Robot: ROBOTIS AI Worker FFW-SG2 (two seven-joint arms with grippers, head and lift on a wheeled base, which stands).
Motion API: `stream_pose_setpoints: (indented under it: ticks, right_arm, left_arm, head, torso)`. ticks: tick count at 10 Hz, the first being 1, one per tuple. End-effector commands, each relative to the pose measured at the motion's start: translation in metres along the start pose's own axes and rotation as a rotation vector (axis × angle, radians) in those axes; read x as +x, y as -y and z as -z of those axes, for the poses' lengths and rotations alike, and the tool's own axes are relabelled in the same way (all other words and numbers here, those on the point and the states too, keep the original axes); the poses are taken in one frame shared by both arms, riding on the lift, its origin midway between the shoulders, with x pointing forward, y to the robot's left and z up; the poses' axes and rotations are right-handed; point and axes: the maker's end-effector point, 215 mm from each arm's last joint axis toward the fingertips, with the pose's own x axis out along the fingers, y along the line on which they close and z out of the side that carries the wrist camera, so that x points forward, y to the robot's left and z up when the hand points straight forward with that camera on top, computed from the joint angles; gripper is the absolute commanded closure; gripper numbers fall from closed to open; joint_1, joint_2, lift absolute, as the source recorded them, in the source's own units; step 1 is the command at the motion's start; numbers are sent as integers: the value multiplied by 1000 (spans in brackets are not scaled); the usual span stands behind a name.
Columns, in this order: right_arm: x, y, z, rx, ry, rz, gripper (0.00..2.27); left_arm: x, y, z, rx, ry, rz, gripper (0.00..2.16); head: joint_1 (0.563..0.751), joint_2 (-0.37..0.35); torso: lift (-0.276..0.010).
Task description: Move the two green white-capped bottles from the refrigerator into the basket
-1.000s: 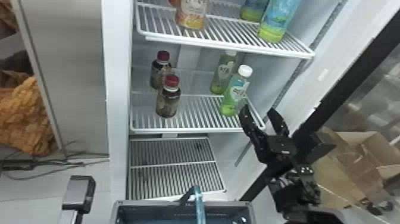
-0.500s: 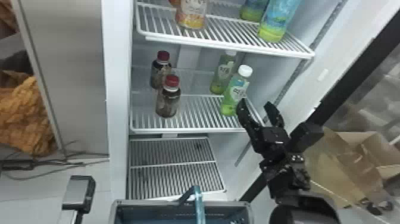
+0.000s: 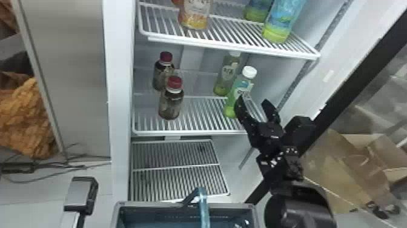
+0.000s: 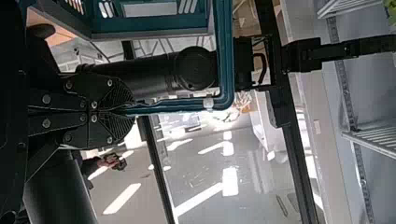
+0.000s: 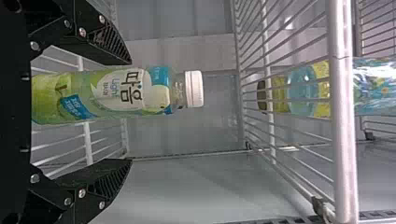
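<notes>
Right hand (image 3: pixel 254 101): open, at the front right corner of the middle shelf (image 3: pixel 187 132), nothing gripped
Front green bottle (image 3: pixel 237 88): upright on the middle shelf, near its front right corner; in the right wrist view it shows between the spread fingers, closer to one than the other; whether either touches, I cannot tell
Rear green bottle (image 3: pixel 227 72): upright on the same shelf, behind the front one, toward the back edge
Left hand (image 4: pixel 122 112): closed on the basket handle (image 4: pixel 225 46)
Basket (image 3: pixel 227 206): in front of the refrigerator (image 3: pixel 119 91), below the middle shelf
Red-capped bottles (image 3: pixel 171 103): two, dark, standing one behind the other toward the middle shelf's left edge
Upper shelf (image 3: pixel 233 48): an orange-labelled bottle (image 3: pixel 195 15) toward the left edge, two blue-and-green bottles (image 3: pixel 280 24) toward the right edge
</notes>
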Motion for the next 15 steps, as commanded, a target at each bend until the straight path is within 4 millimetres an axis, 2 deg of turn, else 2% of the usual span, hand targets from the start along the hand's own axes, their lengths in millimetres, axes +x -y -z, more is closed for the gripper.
stream_pose_setpoints:
  ticks: [1, 6, 8, 10, 11, 12, 15]
  right_arm:
    - [5, 1, 6, 5, -5, 2, 325]
    - [32, 1, 14, 19, -19, -4, 325]
    - [46, -8, 13, 25, -10, -24, 325]
    - [65, -26, 6, 38, 18, -64, 341]
    - [69, -30, 1, 38, 29, -71, 460]
    - [69, -30, 0, 43, 27, -71, 687]
    - [65, -27, -3, 45, 46, -64, 894]
  left_arm:
    - [0, 0, -1, 2, 1, 1, 1134]
    - [3, 4, 0, 9, -11, 8, 1134]
    - [3, 4, -1, 9, -9, 10, 1134]
    - [3, 5, -3, 12, -6, 10, 1134]
    - [3, 4, -2, 10, -6, 10, 1134]
    - [3, 5, -3, 12, -6, 10, 1134]
    - [3, 4, -2, 8, -2, 10, 1134]
  head:
    - [695, -350]
    - [695, -350]
    - [695, -350]
    - [695, -350]
    - [695, -350]
    - [695, -350]
    - [695, -350]
  torso:
    - [-263]
    - [-263]
    - [-263]
    - [-263]
    - [-263]
    - [-263]
    - [-263]
